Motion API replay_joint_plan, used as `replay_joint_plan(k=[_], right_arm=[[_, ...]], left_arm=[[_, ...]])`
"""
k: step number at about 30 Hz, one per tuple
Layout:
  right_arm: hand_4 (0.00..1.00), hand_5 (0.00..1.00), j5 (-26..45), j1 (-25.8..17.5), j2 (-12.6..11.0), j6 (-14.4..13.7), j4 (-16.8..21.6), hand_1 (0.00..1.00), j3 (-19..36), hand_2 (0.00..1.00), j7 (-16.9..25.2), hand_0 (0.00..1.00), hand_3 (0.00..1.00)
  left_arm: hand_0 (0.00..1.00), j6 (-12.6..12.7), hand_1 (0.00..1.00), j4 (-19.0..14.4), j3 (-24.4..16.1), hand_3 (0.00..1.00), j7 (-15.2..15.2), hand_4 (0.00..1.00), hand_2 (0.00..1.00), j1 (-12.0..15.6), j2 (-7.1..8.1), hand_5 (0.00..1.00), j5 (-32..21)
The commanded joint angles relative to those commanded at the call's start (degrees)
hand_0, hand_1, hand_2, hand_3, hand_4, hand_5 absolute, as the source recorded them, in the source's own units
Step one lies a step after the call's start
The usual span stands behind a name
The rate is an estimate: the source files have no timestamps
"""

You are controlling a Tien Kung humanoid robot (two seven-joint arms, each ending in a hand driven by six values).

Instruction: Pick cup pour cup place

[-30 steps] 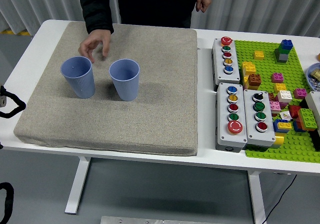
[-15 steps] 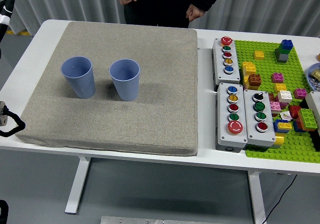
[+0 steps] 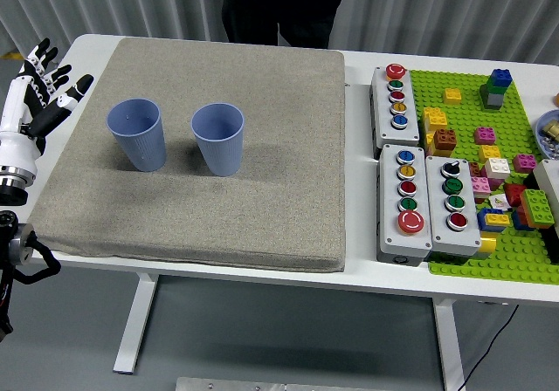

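A robotics test lab: push-button control boxes [image 3: 427,197] and a toy-brick baseplate [image 3: 498,168] at 3 o'clock on the white surface [image 3: 376,273].

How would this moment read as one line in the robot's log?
left hand: open, raised left of mat | right hand: unseen | left cup, right cup: upright, untouched

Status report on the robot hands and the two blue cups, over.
Left hand open, raised left of the grey mat, holding nothing. Right hand out of view. Left blue ribbed plastic cup and right blue ribbed plastic cup upright, untouched. Path clear.
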Motion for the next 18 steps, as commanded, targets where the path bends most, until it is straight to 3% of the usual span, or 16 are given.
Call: replay_joint_plan(k=[1,6,7,18], right_arm=[[0.428,0.168,-0.01,0.01,0.0,0.0,0.0,0.678,0.03,0.686,0.0,0.677,0.643],[0.428,0.168,0.14,0.03,-0.02,0.04,0.0,0.678,-0.15,0.686,0.05,0.677,0.643],[0.428,0.166,0.12,0.01,-0.01,0.02,0.0,0.678,-0.11,0.686,0.05,0.677,0.642],[0.427,0.165,-0.09,0.05,0.02,0.1,0.0,0.678,-0.14,0.686,-0.07,0.677,0.642]], left_arm=[[0.88,-0.21,0.899,-0.14,0.08,0.998,0.07,0.998,0.998,0.14,0.09,0.279,0.26],[0.88,-1.36,0.899,-0.04,-0.24,0.998,0.37,0.998,0.998,0.7,0.27,0.279,1.33],[0.882,-1.38,0.9,0.08,-0.39,0.998,0.31,0.949,0.998,0.91,0.21,0.152,1.34],[0.885,-3.62,0.902,-0.93,-1.14,0.998,0.31,0.914,0.998,2.94,0.36,0.099,0.24]])
